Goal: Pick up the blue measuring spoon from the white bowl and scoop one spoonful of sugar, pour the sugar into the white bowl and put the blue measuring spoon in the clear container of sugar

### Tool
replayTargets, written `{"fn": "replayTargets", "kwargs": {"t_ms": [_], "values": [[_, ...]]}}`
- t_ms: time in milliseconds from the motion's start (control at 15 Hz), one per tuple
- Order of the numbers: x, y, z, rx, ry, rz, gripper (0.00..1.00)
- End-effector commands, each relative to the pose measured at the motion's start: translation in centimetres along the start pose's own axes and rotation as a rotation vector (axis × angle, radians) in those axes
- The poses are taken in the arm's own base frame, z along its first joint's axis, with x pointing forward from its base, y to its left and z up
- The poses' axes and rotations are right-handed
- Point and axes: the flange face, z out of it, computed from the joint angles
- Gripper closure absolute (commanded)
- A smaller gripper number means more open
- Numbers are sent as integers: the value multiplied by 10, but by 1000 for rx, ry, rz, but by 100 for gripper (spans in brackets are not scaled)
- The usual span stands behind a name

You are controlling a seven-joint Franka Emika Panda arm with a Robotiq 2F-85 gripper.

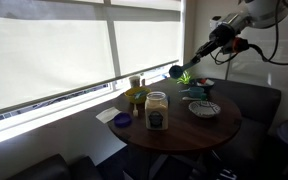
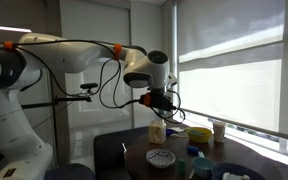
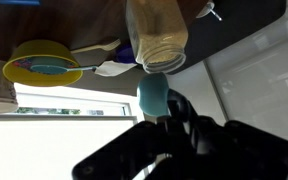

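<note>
Jaws: closed on the handle of the blue measuring spoon (image 3: 152,97). In the wrist view the teal scoop end sticks out just past the jaws, and the handle is mostly hidden between them.

Spoon load: cannot tell. The scoop shows only its back in the wrist view and is too small and too dark in the exterior views to show whether it carries any grains.

Spoon position: held in the air, clear of everything. In the wrist view it sits just beside the mouth of the clear container of sugar (image 3: 156,35), apart from the rim and not inside. In an exterior view the spoon (image 1: 174,71) hangs well above the counter (image 1: 184,130), higher than the container (image 1: 156,110) and off to the side where the white bowl (image 1: 193,110) stands.

Container: upright, open, with the sugar (image 3: 156,22) pale through its wall. No spoon is in it.

Bowl: upright on the counter near the container, not touching it. I cannot tell whether any sugar lies in it.

Further out: a small yellow-green bowl (image 1: 136,97) and a dark-blue dish (image 1: 122,121) sit on the far side of the container. A yellow dish (image 3: 42,62) shows in the wrist view. None of these is involved.

Progress, as judged:
- Pick-up from the bowl: done, since the spoon is out and in my grip.
- Scoop: cannot confirm either way.
- Pour into the bowl: no sign of it.
- Spoon left in the container: not yet done.

I am at an early to middle stage, close to the container's mouth.
</note>
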Motion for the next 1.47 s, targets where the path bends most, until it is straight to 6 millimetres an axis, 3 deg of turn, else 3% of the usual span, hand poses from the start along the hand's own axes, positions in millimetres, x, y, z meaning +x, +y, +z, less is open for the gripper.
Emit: {"fn": "replayTargets", "kwargs": {"t_ms": [0, 133, 533, 667, 933, 1067, 1133, 1200, 1333, 1400], "values": [[-2, 4, -2, -4, 1, -1, 92], [5, 6, -1, -1, -14, -26, 98], [84, -25, 1, 4, -337, -100, 98], [114, -41, 13, -8, -403, -135, 98], [159, -58, 62, 5, -486, -191, 98], [173, -60, 80, 6, -523, -227, 98], [153, -67, 66, 16, -479, -213, 98], [157, -65, 75, 22, -485, -219, 92], [155, -61, 79, 25, -490, -213, 92], [155, -60, 75, 20, -487, -212, 98]]}}
